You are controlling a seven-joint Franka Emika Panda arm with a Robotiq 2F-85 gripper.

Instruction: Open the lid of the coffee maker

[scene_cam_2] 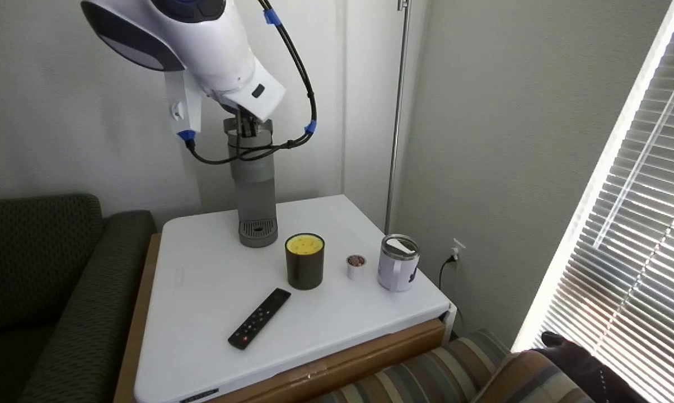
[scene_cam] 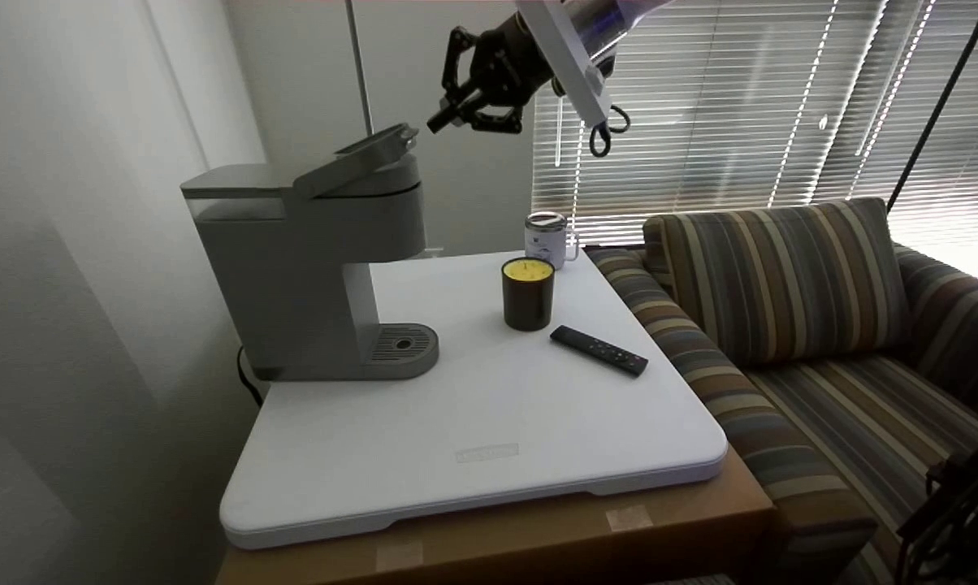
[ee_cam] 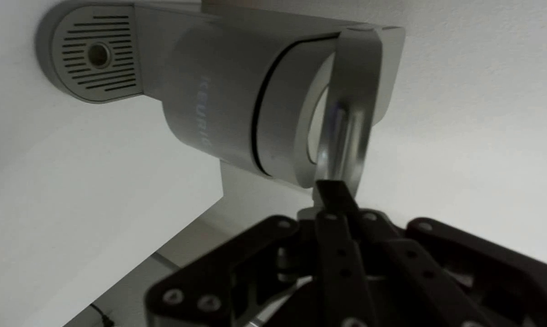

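The grey coffee maker [scene_cam: 294,292] stands at one side of the white table, also in an exterior view [scene_cam_2: 256,198] and the wrist view [ee_cam: 223,91]. Its grey lid [scene_cam: 355,165] is raised partway, tilted up at the front. A gap with a pale round part shows under the lid [ee_cam: 353,81] in the wrist view. My gripper [scene_cam: 439,123] is in front of the lid's front edge, at about its height, with a small gap in that exterior view. Its fingers [ee_cam: 337,193] are together with nothing seen between them. In an exterior view the arm partly hides the lid [scene_cam_2: 229,126].
On the white table [scene_cam: 456,414] stand a dark jar with yellow top [scene_cam: 528,301], a lidded mug [scene_cam: 546,242] and a small pod [scene_cam_2: 356,268]. A black remote [scene_cam: 599,350] lies near the jar. A striped couch [scene_cam: 781,284] borders the table.
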